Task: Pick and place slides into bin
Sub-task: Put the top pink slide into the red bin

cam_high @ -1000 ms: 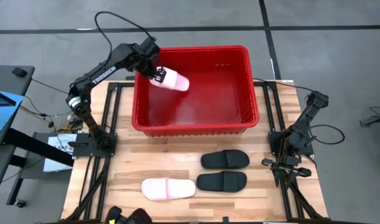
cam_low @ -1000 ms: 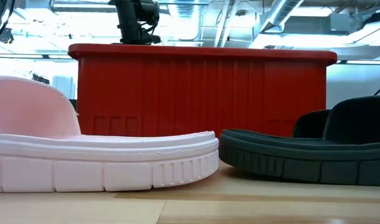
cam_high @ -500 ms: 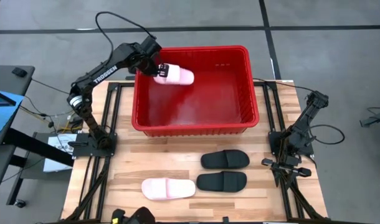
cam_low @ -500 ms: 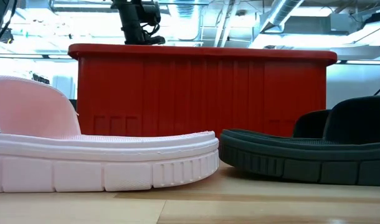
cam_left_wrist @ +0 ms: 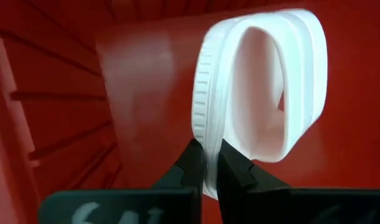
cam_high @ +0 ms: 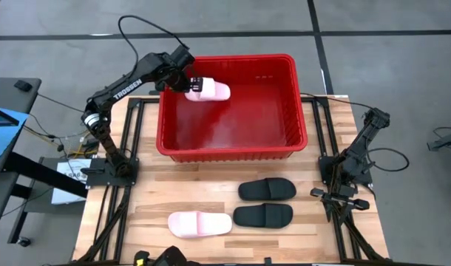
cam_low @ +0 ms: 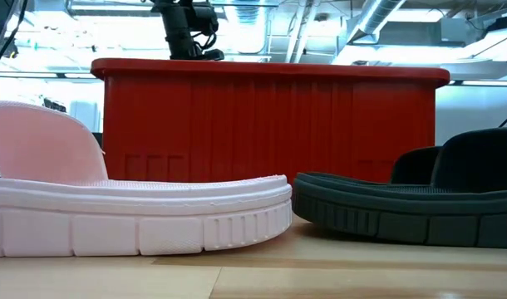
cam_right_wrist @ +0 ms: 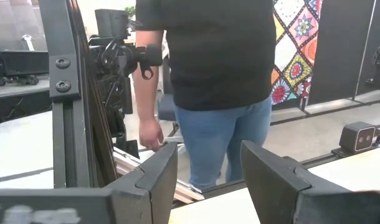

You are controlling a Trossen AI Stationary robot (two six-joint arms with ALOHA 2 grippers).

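Note:
My left gripper (cam_high: 187, 83) is shut on a pale pink slide (cam_high: 209, 90) inside the far left corner of the red bin (cam_high: 233, 152). The slide also shows in the left wrist view (cam_left_wrist: 258, 81), turned on its side. A second pink slide (cam_high: 199, 223) and two black slides (cam_high: 266, 190) (cam_high: 262, 216) lie sole down on the table in front of the bin. In the low view the pink slide (cam_low: 137, 208) and a black slide (cam_low: 411, 208) lie before the bin's near wall (cam_low: 270, 124). My right gripper (cam_right_wrist: 205, 180) is open and empty at the table's right edge. My left gripper pinches the sole's edge (cam_left_wrist: 209, 163) at one end of the pink slide between its two fingers. The fingers come from the table's left, slanting down. The slide sticks out from the fingers toward the table's right, on its side. I cannot tell whether it touches the bin's floor.
The bin fills the far middle of the table. Bare wood lies between its near wall and the three slides. A person stands in the room behind, in the right wrist view (cam_right_wrist: 209, 74).
My left gripper has gone a little toward the table's far edge, still shut on the pink slide. The slide has swung about: its free end pointed toward the near right and now points toward the table's right.

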